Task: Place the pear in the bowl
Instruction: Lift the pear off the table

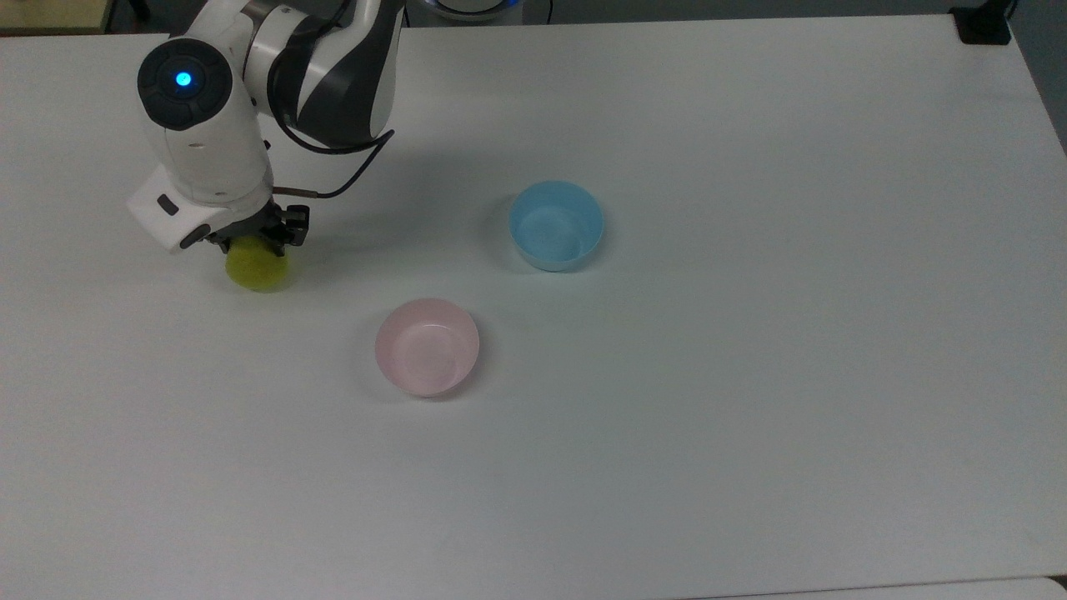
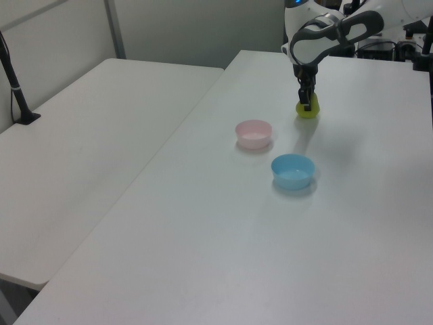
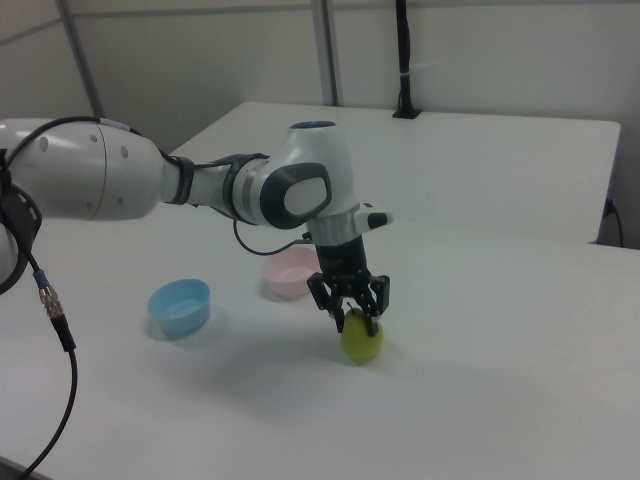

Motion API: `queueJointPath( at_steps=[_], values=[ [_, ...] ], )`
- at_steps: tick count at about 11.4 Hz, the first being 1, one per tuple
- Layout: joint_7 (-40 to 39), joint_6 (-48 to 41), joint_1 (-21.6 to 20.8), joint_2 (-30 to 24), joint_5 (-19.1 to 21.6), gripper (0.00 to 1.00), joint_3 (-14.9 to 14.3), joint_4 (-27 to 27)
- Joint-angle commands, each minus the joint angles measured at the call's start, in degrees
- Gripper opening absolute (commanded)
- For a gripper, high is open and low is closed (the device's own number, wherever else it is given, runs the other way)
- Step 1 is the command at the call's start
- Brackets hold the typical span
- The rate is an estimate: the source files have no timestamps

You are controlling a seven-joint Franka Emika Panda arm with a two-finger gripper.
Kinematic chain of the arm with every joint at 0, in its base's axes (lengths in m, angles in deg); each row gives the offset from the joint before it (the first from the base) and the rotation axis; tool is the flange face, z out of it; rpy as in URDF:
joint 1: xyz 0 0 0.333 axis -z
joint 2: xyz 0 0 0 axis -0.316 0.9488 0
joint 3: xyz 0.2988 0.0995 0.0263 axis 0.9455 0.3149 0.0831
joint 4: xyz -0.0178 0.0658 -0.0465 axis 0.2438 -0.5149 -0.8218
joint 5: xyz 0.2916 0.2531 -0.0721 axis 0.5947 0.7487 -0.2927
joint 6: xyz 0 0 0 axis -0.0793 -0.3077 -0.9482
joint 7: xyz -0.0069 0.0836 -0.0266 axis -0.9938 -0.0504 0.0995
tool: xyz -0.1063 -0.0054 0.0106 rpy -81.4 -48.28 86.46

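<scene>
A: Pear [image 3: 361, 342] position?
B: On the table [image 1: 750, 375], well apart from the pink bowl [image 1: 427, 347], toward the top view's left.
A: Gripper [image 3: 350, 310]?
B: Fingers straddle the pear's top; clamped on it.

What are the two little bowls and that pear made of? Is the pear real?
The pink bowl and blue bowl look like thin plastic: even pastel colour, smooth plain walls, a soft sheen. The pear has a dull yellow-green skin with fine speckling; whether it is real fruit or a plastic copy cannot be told by looks alone.
</scene>
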State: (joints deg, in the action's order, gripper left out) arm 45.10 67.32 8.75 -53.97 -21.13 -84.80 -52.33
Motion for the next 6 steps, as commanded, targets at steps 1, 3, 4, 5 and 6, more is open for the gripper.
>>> queueJointPath(
  at_steps=[1,3,4,5,6],
  values=[
    [-1.00,-3.05,-1.13,-4.36,0.89,0.16,-0.73,-0.21],
    [-0.30,-6.83,-2.79,-7.26,1.42,0.14,-1.26,1.89],
    [0.48,-8.16,-3.93,-7.53,2.64,0.14,-2.04,3.38],
    [2.23,-8.60,-5.77,-7.45,4.48,0.14,-2.83,5.14],
    [4.95,-8.52,-7.45,-7.10,5.80,0.15,-3.28,6.55]
  ],
)
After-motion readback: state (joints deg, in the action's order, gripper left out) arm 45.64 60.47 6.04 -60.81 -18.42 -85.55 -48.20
